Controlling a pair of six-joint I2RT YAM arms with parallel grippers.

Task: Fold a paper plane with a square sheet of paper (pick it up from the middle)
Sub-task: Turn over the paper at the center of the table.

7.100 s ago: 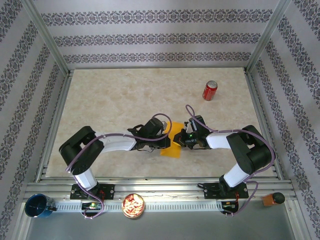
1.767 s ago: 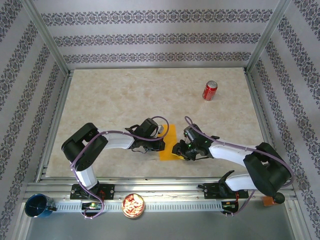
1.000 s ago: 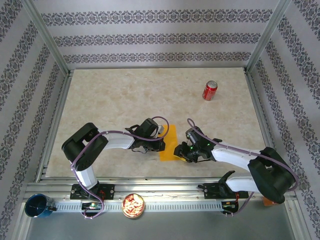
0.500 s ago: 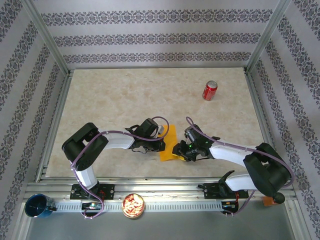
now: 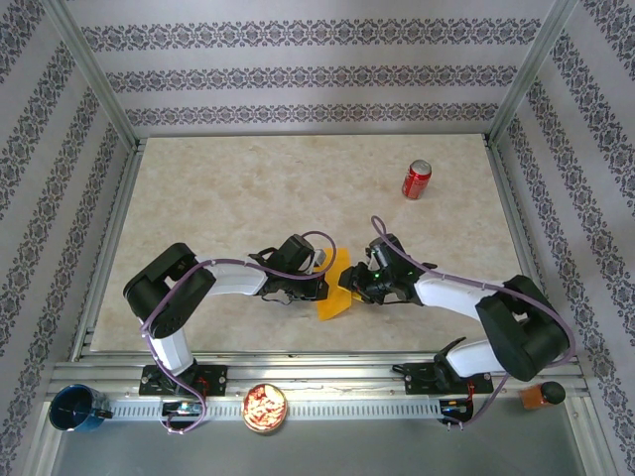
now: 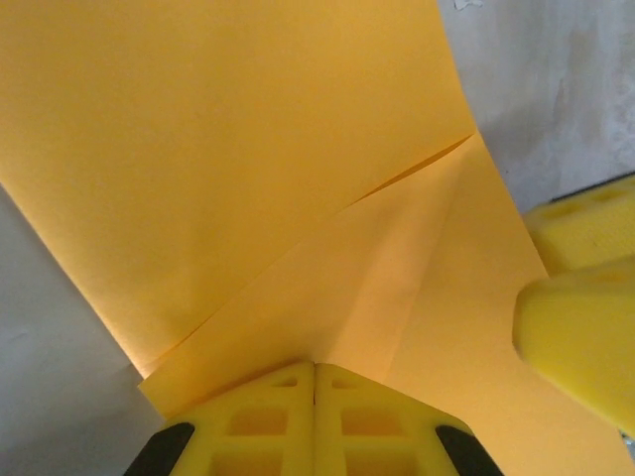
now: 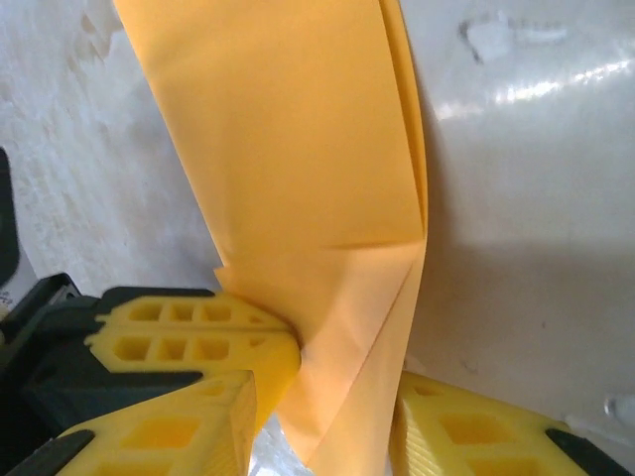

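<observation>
Crowding together at the near middle of the worktop [image 5: 248, 198], the two tools cover part of the square sheet of paper [image 5: 335, 286] in the top view, so its outline there is hard to read. Both wrist views cut the sheet off at their edges. Both arms reach inward and low, with their wrists facing each other across the sheet. The left tool [image 5: 317, 289] is closed, its yellow fingers [image 6: 258, 426] pressed flat together and pinching the sheet's edge, where creases fan out. The right tool [image 5: 355, 291] has its fingers [image 7: 466, 436] standing apart, and the sheet's folded end passes between them unclamped. The orange-yellow paper is bowed and at least partly lifted, with a diagonal fold and layered edges. A red soda can [image 5: 416, 179] stands well apart at the far right.
</observation>
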